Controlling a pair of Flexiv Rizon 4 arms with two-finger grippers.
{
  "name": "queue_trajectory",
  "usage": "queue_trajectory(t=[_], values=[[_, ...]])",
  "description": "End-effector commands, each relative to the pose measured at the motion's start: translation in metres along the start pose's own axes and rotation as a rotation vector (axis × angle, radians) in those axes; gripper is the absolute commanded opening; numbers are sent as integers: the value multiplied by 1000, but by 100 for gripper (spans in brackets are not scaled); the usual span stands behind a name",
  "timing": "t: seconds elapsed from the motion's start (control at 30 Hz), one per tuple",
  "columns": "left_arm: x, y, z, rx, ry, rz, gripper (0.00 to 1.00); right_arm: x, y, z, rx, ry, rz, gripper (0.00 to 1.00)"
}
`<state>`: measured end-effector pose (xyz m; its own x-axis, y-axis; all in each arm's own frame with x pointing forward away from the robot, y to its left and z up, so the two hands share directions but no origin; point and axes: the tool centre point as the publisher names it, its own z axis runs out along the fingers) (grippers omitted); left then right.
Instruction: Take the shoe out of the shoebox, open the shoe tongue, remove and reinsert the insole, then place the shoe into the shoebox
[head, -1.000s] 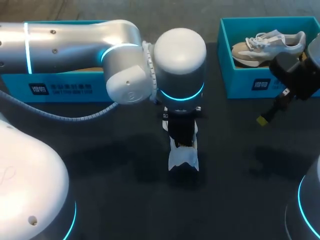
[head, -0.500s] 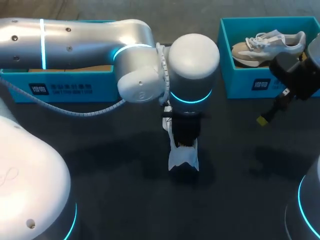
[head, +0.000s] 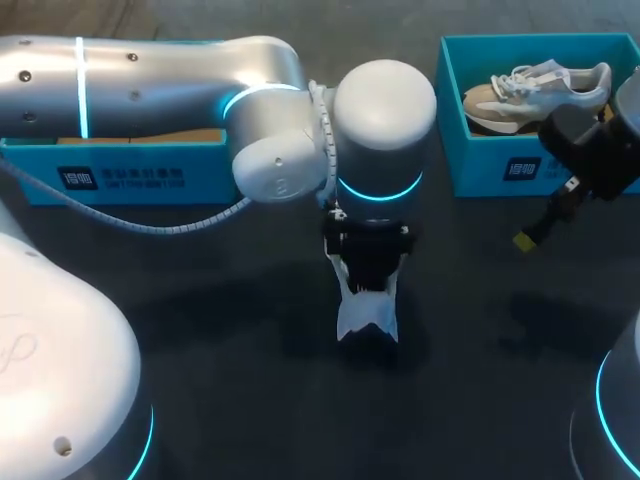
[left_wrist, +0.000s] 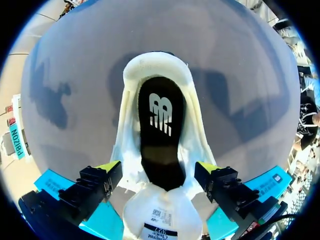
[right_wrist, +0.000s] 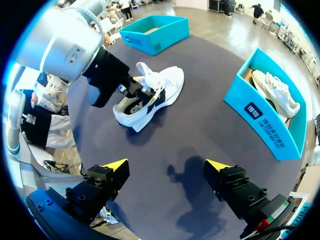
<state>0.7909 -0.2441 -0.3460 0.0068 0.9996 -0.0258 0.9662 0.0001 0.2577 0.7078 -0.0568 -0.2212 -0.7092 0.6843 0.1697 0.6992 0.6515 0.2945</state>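
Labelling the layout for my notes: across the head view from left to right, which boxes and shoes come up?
First the left shoebox → white shoe on the table → right shoebox, holding a beige shoe.

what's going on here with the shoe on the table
The left gripper hangs right over a white shoe that stands on the dark table, outside the boxes. Its fingers are open, one on each side of the shoe's opening, and the black insole lies inside. The right gripper is open and empty, off to the side above the table near a blue shoebox that holds a second shoe.
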Motion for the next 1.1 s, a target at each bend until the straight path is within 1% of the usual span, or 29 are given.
queue_trajectory(t=[0.03, 0.3, 0.6, 0.9, 0.93, 1.1], values=[[7, 2, -8, -5, -12, 6, 100, 0, 1, 1, 4, -2, 2, 100], [7, 11, -10, -1, -16, 16, 100, 0, 1, 1, 4, -2, 2, 100], [6, 25, -19, -12, -30, 15, 100, 0, 1, 1, 4, -2, 2, 100], [7, 36, -35, -38, -38, 29, 100, 0, 1, 1, 4, -2, 2, 100], [7, 38, -37, -29, -45, 28, 100, 0, 1, 1, 4, -2, 2, 100], [13, 46, -43, -50, -40, 32, 100, 0, 1, 1, 4, -2, 2, 100]])
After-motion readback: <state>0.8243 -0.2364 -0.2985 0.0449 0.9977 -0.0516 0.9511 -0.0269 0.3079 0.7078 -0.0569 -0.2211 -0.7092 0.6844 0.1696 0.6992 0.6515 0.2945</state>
